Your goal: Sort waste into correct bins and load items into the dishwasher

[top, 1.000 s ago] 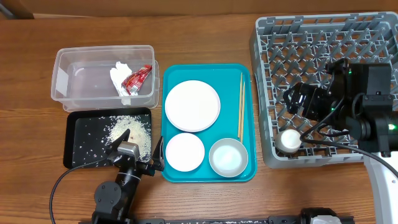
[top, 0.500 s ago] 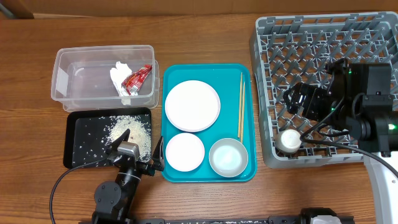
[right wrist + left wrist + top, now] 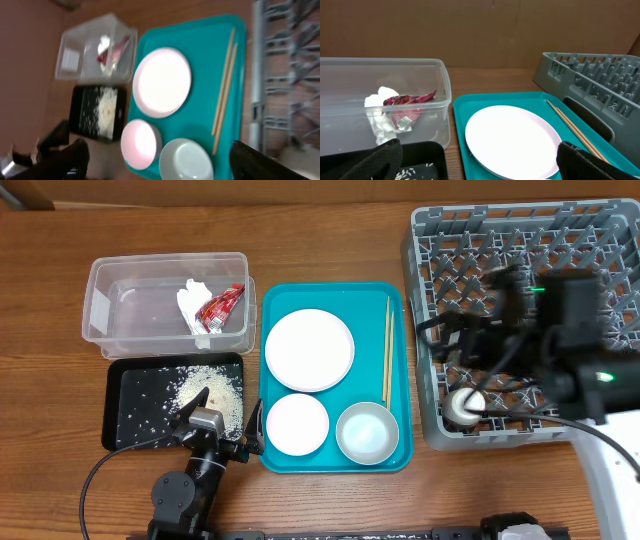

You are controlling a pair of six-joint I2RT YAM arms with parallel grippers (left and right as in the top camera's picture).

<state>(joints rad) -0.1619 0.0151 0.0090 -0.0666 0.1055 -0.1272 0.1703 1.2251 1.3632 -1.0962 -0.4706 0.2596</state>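
Observation:
The clear tub (image 3: pixel 140 280) holds the white napkin (image 3: pixel 191 306) and the red-and-white wrapper (image 3: pixel 221 304). The black tray (image 3: pixel 130 405) holds loose rice (image 3: pixel 206 384). The large white plate (image 3: pixel 309 349), the two bowls and the chopsticks (image 3: pixel 387 350) lie on the teal tray. The small cup (image 3: pixel 462 405) sits in the grey dish rack (image 3: pixel 520 240). My left gripper (image 3: pixel 216 432) is open and empty at the black tray's near edge. My right gripper (image 3: pixel 452 340) is open and empty above the rack's left side.
The teal serving tray (image 3: pixel 270 310) lies between the tub and the rack. The left wrist view shows the tub (image 3: pixel 420 75), the large plate (image 3: pixel 512 140) and the rack (image 3: pixel 590 75). The right wrist view, blurred, looks down on the large plate (image 3: pixel 162 82) and the bowls (image 3: pixel 187 160).
My right arm has swung left over the rack, toward its left edge. The cup stays in the rack. The left arm has not moved.

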